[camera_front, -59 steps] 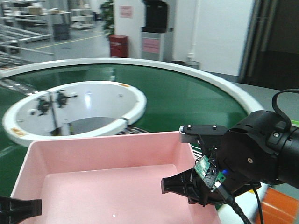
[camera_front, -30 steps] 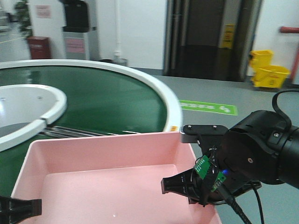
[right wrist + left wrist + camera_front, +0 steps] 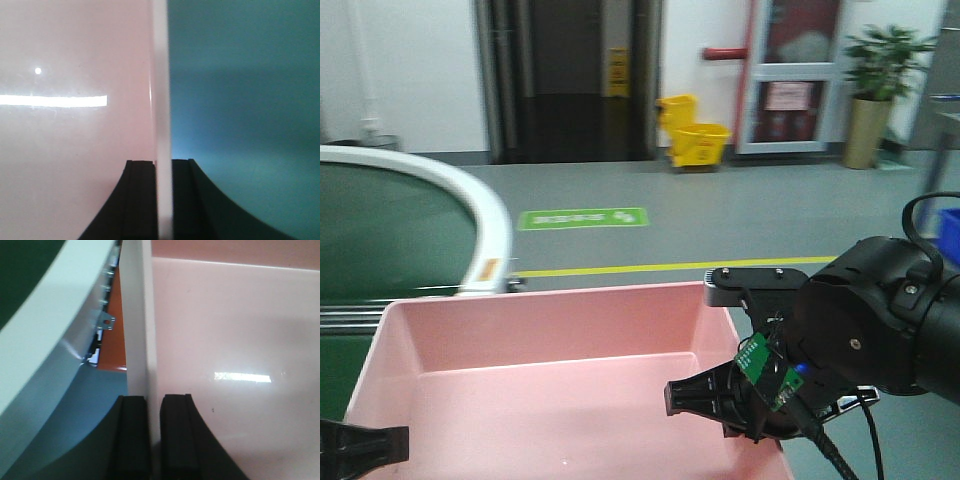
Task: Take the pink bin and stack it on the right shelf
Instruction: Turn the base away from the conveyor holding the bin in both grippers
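Observation:
The pink bin (image 3: 550, 390) fills the lower front view, held up between my two arms. My left gripper (image 3: 360, 448) is shut on its left wall; the left wrist view shows the black fingers (image 3: 131, 440) clamping the pale rim (image 3: 140, 330). My right gripper (image 3: 720, 398) is shut on the bin's right wall; the right wrist view shows its fingers (image 3: 140, 200) either side of the rim (image 3: 161, 100). The right shelf just shows at the far right edge of the front view.
The green round conveyor with its white rim (image 3: 470, 210) is at the left. Ahead is open grey floor with a yellow line (image 3: 670, 267), a green floor sign (image 3: 582, 217), a yellow mop bucket (image 3: 695, 130), dark doors and a potted plant (image 3: 870, 95).
The whole view has swung to the right: the conveyor has slid off to the left and the doors, mop bucket and plant have come in. Both grippers keep the same hold on the bin.

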You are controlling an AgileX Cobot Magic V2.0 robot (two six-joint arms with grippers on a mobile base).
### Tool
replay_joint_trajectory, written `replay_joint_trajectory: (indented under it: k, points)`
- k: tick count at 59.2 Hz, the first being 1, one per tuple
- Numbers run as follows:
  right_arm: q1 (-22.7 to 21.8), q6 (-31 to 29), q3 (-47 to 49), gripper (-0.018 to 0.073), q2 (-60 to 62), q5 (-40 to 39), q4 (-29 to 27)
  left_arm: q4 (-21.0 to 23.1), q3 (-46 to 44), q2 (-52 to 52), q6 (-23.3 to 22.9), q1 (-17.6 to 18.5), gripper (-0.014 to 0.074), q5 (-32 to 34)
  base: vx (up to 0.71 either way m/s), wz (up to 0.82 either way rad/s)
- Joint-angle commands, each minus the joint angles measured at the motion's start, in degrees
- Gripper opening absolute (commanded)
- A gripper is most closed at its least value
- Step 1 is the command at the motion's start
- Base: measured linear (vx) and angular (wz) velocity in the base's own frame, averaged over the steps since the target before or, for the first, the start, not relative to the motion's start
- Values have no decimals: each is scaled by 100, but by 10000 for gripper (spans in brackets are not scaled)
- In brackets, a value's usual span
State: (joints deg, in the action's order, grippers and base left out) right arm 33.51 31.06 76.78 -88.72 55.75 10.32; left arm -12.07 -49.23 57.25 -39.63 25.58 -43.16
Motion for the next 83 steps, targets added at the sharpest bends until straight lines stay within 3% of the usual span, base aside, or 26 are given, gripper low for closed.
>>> replay_joint_trajectory:
  k: [1,37,83]
  points:
    - [-87,-29,133,-9,239,-55,587,-157,-193,-169,-29,6,146,391,-12,-79]
    - [-87,-29,133,-9,239,-48,582,-157,-193,-176,-29,6,146,381,-9,-76]
    - [-87,-29,133,-9,239,-41,570,-157,-193,-175,-29,6,146,388,12,-12]
